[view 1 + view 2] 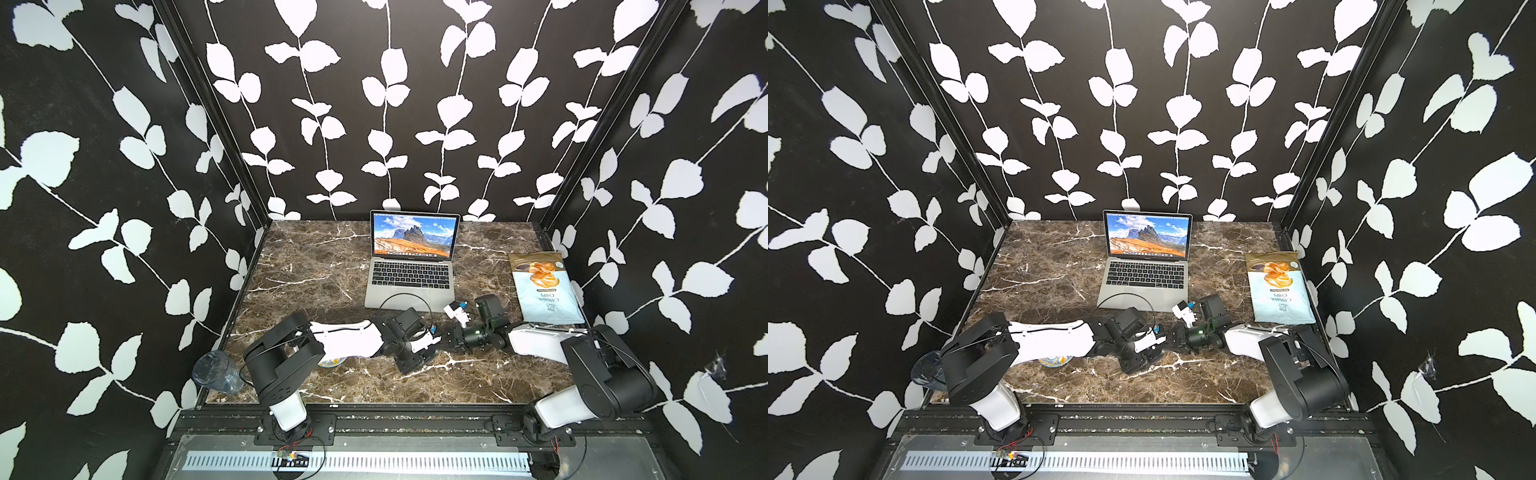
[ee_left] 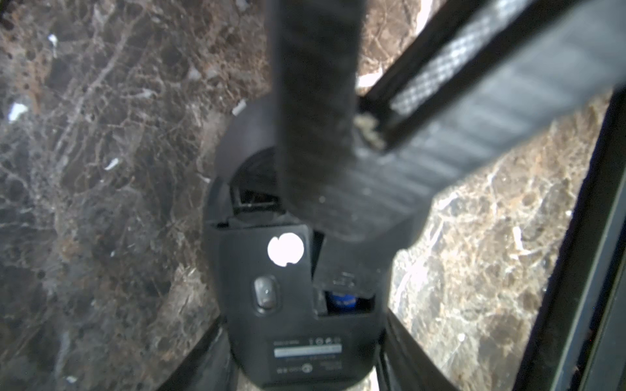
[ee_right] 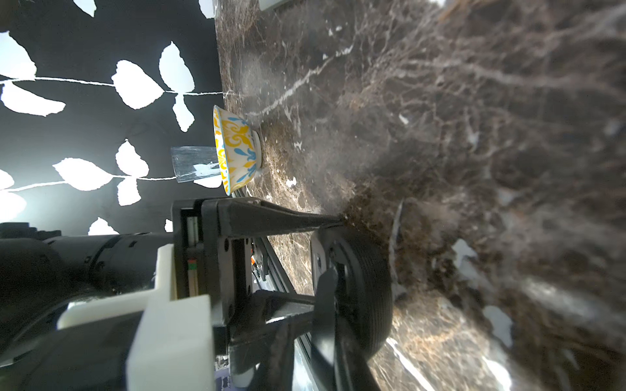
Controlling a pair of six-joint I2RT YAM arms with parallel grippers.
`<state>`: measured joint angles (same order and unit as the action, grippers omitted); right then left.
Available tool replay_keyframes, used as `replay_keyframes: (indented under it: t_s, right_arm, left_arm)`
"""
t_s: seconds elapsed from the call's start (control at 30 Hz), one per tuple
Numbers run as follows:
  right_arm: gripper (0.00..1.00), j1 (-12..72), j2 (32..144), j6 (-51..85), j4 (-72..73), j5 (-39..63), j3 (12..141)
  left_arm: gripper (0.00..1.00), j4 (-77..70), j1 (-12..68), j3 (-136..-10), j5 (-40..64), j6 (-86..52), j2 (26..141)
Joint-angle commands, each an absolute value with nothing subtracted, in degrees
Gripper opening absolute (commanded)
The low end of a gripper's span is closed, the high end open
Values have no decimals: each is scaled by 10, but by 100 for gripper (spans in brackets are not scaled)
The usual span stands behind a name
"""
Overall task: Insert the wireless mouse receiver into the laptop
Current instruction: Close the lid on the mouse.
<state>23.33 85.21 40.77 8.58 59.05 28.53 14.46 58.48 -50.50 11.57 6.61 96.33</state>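
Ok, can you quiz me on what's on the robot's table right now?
1. True or false: the laptop is closed.
2. What does the left gripper hold? A) a black computer mouse, upside down B) a spoon C) a phone
3. Fill in: the Cassava Chips bag lies on the robot's ____ side of the laptop.

Key: 1 false; 2 A; 3 right.

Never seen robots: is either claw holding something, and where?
The left gripper holds the black mouse by its sides. Right gripper: cannot tell.
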Motion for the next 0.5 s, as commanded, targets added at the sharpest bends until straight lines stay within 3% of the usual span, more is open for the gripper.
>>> replay_keyframes:
  t_s: [0.0, 0.47]
  right_arm:
    - [24, 237, 838, 393, 73, 582, 302]
    - [35, 230, 835, 346, 4, 560, 334]
  left_arm:
    - [32, 203, 589, -486, 127, 58, 998]
    - [32, 204, 589, -488, 130, 59, 1001]
